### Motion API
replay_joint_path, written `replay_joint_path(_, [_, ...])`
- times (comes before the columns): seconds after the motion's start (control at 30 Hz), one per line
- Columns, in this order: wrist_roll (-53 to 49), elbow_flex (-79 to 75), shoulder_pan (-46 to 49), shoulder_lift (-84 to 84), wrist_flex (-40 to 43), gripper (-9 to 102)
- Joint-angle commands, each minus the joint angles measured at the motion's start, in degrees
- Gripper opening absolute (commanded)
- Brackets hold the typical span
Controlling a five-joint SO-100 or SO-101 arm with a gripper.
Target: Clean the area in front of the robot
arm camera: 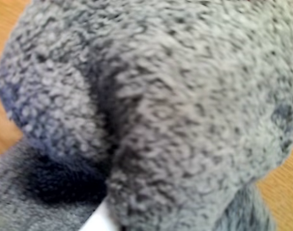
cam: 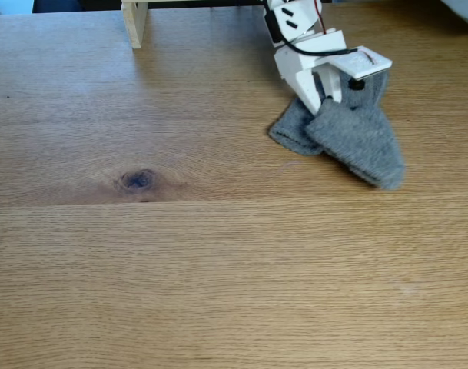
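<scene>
The robot (cam: 299, 27), a white blocky arm with red and black wires, reaches down at the top right of the fixed view. Its gripper (cam: 320, 96) is shut on a grey terry cloth (cam: 350, 138), which hangs from the jaws in two lobes that rest on the area (cam: 218, 269), a light-brown plank tabletop. In the wrist view the bunched cloth (arm camera: 175, 120) sits right against the lens. A sliver of a white finger (arm camera: 99, 222) shows at the bottom edge, with bare wood at the corners.
A dark bluish knot (cam: 138, 180) marks the wood left of centre. A pale wooden post (cam: 134, 23) stands at the back, left of the arm. Open tabletop stretches to the left and toward the front edge.
</scene>
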Motion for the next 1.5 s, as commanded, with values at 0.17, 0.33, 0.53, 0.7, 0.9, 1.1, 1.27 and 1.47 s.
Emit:
replay_joint_path(0.17, [-0.26, -28.74, 13.10, -10.90, 14.94, 0])
replay_joint_path(0.33, [-0.09, -49.75, 21.53, -20.57, 24.52, 0])
replay_joint_path(0.53, [0.70, -67.41, 31.20, -25.58, 35.42, 0])
replay_joint_path(0.7, [2.99, -70.05, 37.09, -23.73, 46.85, 0])
replay_joint_path(0.9, [3.96, -66.80, 34.89, -16.08, 66.71, 0])
replay_joint_path(1.1, [5.27, -58.54, 24.61, -7.73, 78.13, 0])
replay_joint_path(1.27, [6.24, -46.58, 14.33, -1.76, 74.00, 0])
replay_joint_path(1.47, [7.47, -29.71, 5.27, 11.87, 63.37, 0])
